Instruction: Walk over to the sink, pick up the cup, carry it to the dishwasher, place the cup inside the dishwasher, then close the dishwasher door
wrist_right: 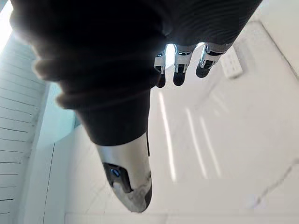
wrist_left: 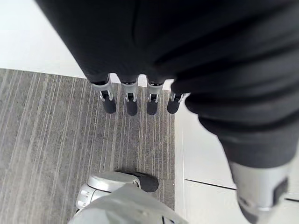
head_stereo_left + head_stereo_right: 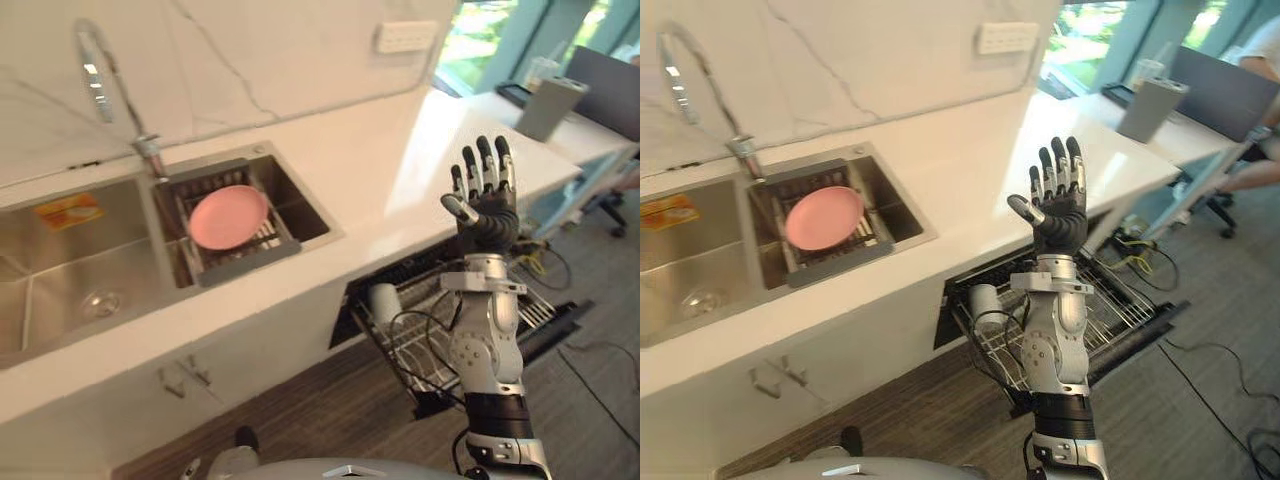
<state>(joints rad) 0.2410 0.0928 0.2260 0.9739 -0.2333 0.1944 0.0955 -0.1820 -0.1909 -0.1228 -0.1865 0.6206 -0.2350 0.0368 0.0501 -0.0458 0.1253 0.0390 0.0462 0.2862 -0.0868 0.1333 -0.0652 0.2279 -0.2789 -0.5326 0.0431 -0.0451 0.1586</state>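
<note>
A pale cup [image 3: 383, 302] lies on its side in the wire rack [image 3: 425, 345] of the open dishwasher, which sticks out from under the white counter [image 3: 400, 170]. My right hand [image 3: 487, 200] is raised above the rack and in front of the counter edge. It is open, its fingers [image 1: 179, 70] straight and holding nothing. My left hand hangs low over the grey floor with its fingers [image 2: 131, 100] straight, open and empty.
A steel double sink [image 3: 60, 290] with a tall faucet [image 3: 105, 90] is at the left; a pink plate [image 3: 229, 216] rests in its drain basket. A grey box [image 3: 552, 107] stands at the counter's far end. Cables and an office chair [image 3: 605, 205] are on the floor at right.
</note>
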